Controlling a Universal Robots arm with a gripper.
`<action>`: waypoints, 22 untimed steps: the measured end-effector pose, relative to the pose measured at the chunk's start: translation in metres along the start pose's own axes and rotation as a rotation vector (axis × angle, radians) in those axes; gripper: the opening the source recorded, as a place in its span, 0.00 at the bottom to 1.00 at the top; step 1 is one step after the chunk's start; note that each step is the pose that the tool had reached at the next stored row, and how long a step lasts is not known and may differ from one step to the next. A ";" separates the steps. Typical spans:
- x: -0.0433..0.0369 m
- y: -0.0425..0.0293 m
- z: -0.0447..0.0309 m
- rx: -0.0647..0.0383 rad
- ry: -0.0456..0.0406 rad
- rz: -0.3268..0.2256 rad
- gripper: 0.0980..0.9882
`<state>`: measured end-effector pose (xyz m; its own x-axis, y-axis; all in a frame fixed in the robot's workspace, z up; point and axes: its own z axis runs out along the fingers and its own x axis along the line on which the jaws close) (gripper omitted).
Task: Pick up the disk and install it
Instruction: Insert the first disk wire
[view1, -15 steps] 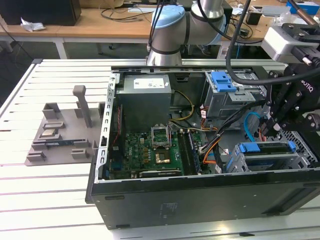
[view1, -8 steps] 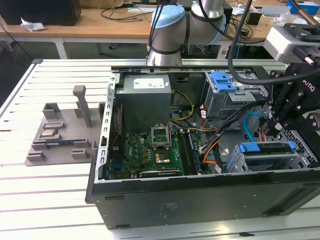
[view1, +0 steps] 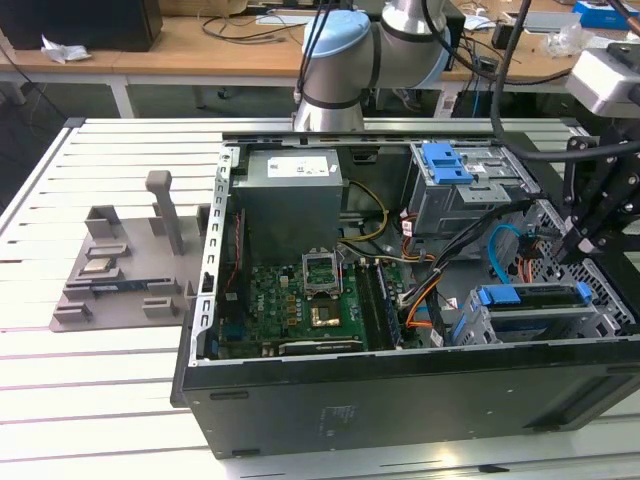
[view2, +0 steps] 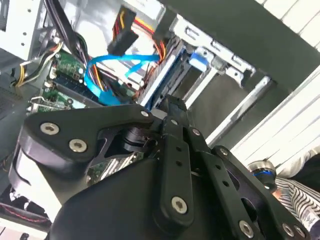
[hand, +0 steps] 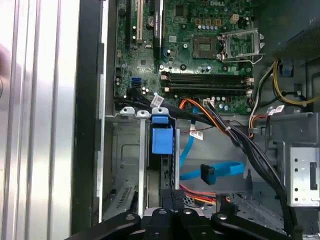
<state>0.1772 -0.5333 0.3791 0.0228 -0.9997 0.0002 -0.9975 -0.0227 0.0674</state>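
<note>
Gripper (hand: 172, 202) at edge-up, horizontal disk (view1: 535, 294)

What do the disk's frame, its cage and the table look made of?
The disk has a blue frame, apparently moulded plastic: even colour, dull finish. The cage around it looks like bare grey sheet metal with folded edges. The table is pale and slatted with a slight sheen, probably aluminium profile.

Blue-framed disk (view1: 530, 296), edge-on, slotted in grey drive cage (view1: 520, 325)
</note>
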 end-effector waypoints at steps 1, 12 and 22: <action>-0.0144 -0.0069 0.0026 -0.001 0.0063 0.000 0.01; -0.0550 -0.0200 0.0131 -0.002 0.0150 0.001 0.02; -0.0593 -0.0206 0.0192 -0.002 0.0392 0.003 0.23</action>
<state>0.1950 -0.4737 0.3585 0.0228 -0.9990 0.0395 -0.9974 -0.0200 0.0696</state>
